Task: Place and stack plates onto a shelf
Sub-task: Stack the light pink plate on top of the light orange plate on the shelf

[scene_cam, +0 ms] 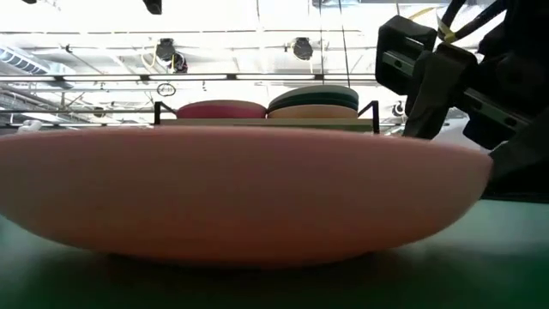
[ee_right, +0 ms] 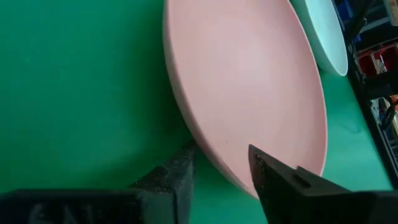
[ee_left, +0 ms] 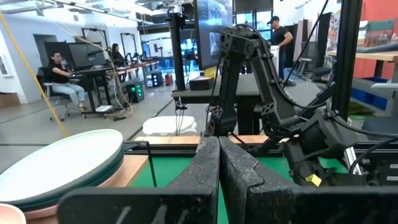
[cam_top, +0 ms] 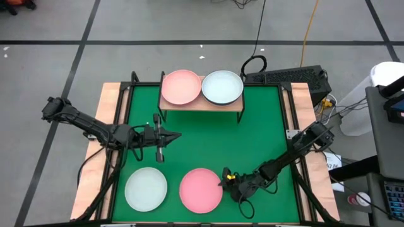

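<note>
Right gripper (ee_right: 221,168) open astride the pink plate (ee_right: 249,81) rim — seemingly untouched; left gripper (ee_left: 219,180) shut, empty.

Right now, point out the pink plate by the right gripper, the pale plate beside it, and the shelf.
pink plate (cam_top: 201,190): high view, its centre.
pale plate (cam_top: 146,188): high view, its centre.
shelf (cam_top: 201,104): high view, board's front edge.

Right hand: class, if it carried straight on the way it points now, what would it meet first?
Most likely the pink plate on the green mat: the right hand is open, its fingers straddling the plate's near rim.
</note>
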